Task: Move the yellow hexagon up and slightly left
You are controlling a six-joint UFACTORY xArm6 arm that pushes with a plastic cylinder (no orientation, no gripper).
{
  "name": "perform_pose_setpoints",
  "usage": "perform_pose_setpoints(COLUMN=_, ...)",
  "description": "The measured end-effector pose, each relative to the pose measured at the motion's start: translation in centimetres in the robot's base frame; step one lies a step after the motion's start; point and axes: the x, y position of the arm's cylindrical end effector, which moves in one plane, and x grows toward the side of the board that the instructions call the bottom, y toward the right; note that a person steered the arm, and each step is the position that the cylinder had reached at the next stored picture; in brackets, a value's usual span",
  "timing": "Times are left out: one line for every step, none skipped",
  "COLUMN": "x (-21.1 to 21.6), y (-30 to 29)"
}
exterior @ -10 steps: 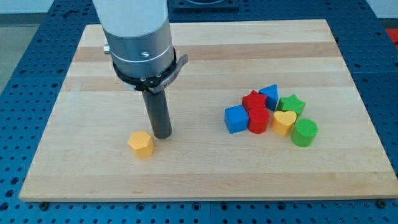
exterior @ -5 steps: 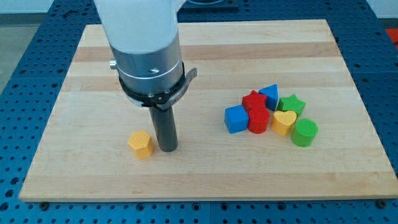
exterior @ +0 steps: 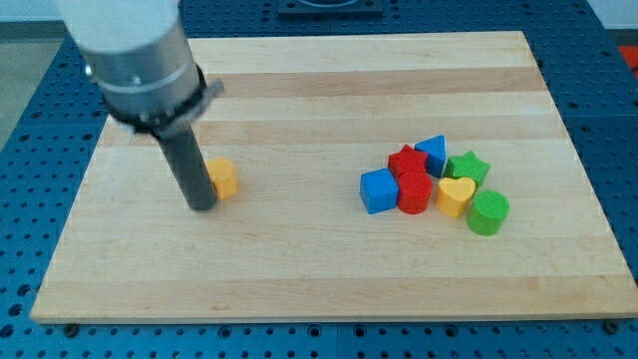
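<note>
The wooden board fills most of the view, a pale plank surface lying on a blue perforated bench. The arm's grey cylindrical body comes down from the view's top-left corner and covers part of the board's top-left corner.

From that body the dark rod runs downward, and my tip rests on the board in its left half, nearer the left edge than the middle and roughly midway between the top and bottom edges. It has no jaws, so it grasps nothing; it is a bare rod end set on the wood.

The yellow hexagon lies just to the view's right of the rod and a little above my tip. The rod hides its left side, so the two look to be touching, though the overlap keeps the contact line out of sight.

Well apart from these, in the board's right half, a cluster of seven blocks sits packed together. The blue cube is at its left end, with the red cylinder beside it and another red block just above. The blue triangular block is at the cluster's top. The green star lies toward the right edge, the yellow heart below it, and the green cylinder at the cluster's lower right.
</note>
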Motion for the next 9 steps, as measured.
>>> perform_pose_setpoints(x=-7.2, y=-1.8)
perform_pose_setpoints(x=-10.4, y=-3.4)
perform_pose_setpoints(x=-9.1, y=-4.0)
perform_pose_setpoints(x=-3.0, y=-6.9)
perform_pose_setpoints(x=1.8, y=-6.8)
perform_pose_setpoints(x=6.1, y=-2.5)
perform_pose_setpoints(x=3.1, y=1.9)
perform_pose_setpoints(x=2.3, y=3.6)
perform_pose_setpoints(x=1.0, y=6.1)
